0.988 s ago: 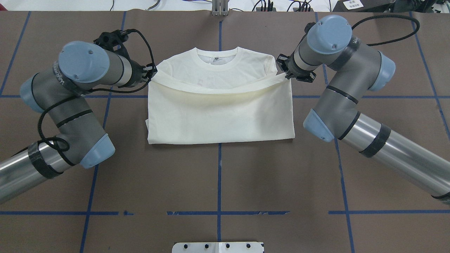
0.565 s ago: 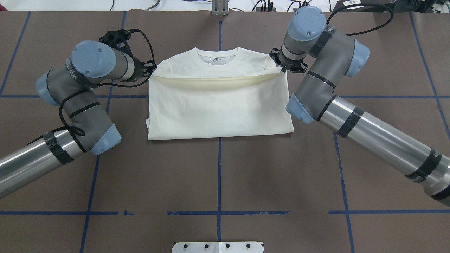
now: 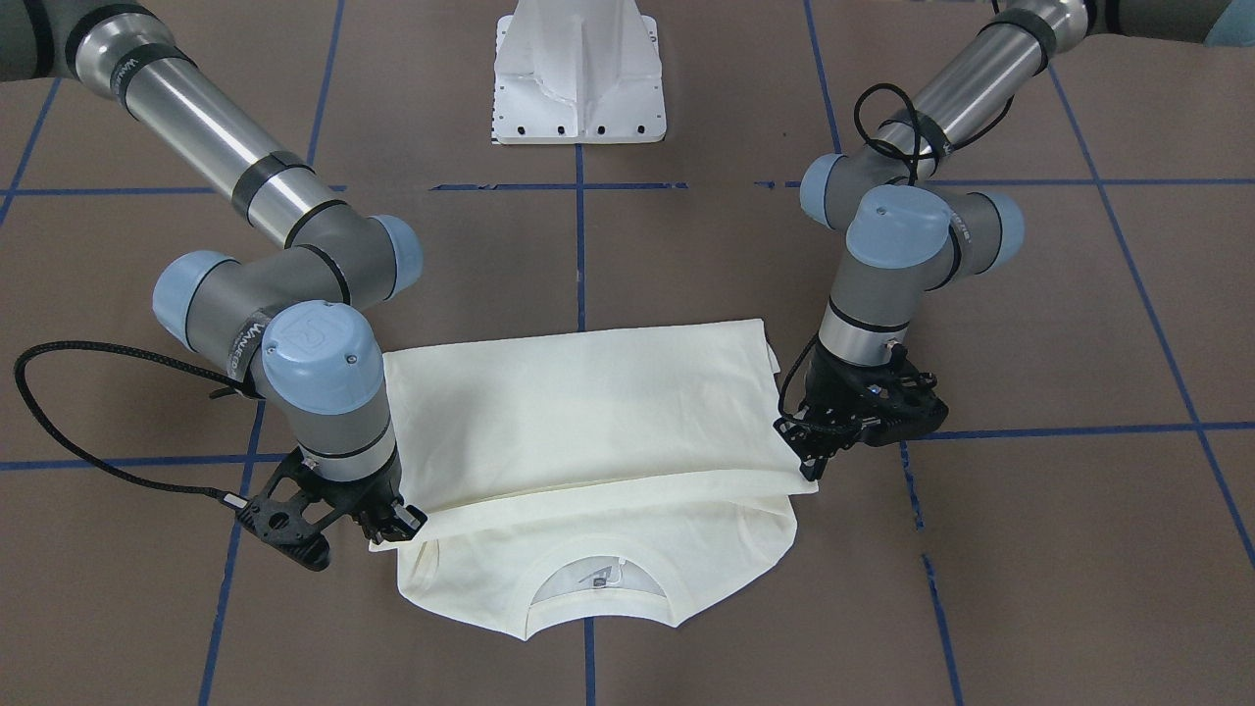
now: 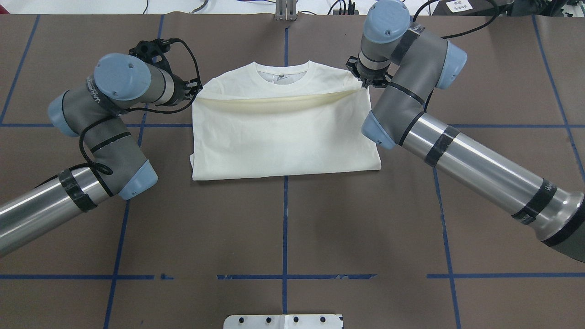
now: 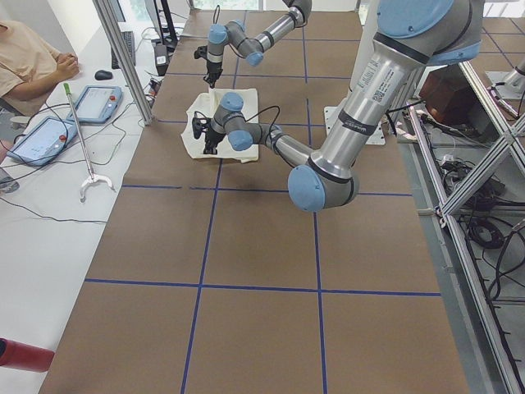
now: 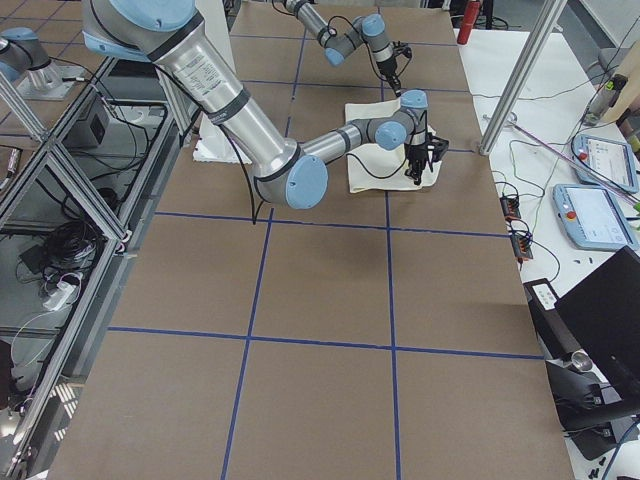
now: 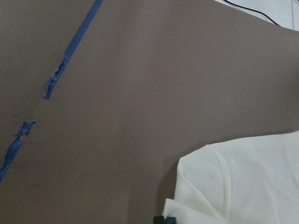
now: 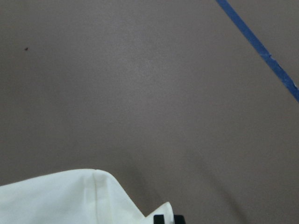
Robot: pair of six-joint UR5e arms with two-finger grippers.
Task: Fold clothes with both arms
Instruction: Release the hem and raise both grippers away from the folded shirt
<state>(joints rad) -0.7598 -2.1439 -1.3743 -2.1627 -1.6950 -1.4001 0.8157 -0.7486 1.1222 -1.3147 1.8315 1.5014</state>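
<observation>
Left gripper (image 4: 197,89) and right gripper (image 4: 365,83) each pinch a shirt (image 4: 283,137) corner. If you advance them unevenly, the fold could skew.

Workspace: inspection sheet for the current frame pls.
Surface: brown table with a blue tape grid; some tape is worn.
Job's things: cream shirt on the far side, folded over; the fold edge is held raised, just short of the collar.
Clutter: nothing seen.
Grippers: left gripper and right gripper are each shut on a corner of the fold edge.
Cables: black cables loop at both wrists.
Surroundings: white base plate on the robot side; a person sits at a side bench with tablets.
</observation>
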